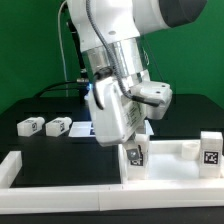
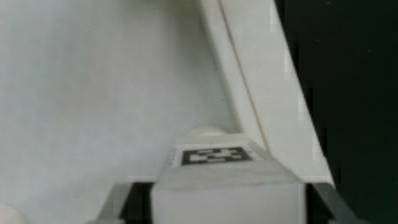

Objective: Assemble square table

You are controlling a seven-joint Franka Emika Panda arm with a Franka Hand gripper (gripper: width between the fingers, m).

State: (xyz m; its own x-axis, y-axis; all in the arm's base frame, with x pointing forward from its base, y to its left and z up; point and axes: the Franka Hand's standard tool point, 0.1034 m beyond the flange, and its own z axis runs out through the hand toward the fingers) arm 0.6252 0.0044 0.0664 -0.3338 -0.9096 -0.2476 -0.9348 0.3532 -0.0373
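Observation:
My gripper (image 1: 132, 146) is shut on a white leg (image 1: 134, 154) with a black-and-white tag, held upright at the corner of the square table top (image 1: 170, 165) nearest the exterior view's left. In the wrist view the leg (image 2: 221, 172) sits between the dark fingers (image 2: 139, 203), over the top's flat inside (image 2: 98, 100) beside its raised rim (image 2: 242, 70). I cannot tell whether the leg touches the top. A second leg (image 1: 210, 150) stands upright at the top's corner on the exterior view's right. Two more legs (image 1: 30, 125) (image 1: 58, 125) lie on the black table at the exterior view's left.
A long white barrier strip (image 1: 60, 188) runs along the front and turns up at the exterior view's left end (image 1: 10, 165). A bit of the marker board (image 1: 84, 128) shows behind the arm. The black table surface (image 2: 347, 90) lies beyond the top's rim.

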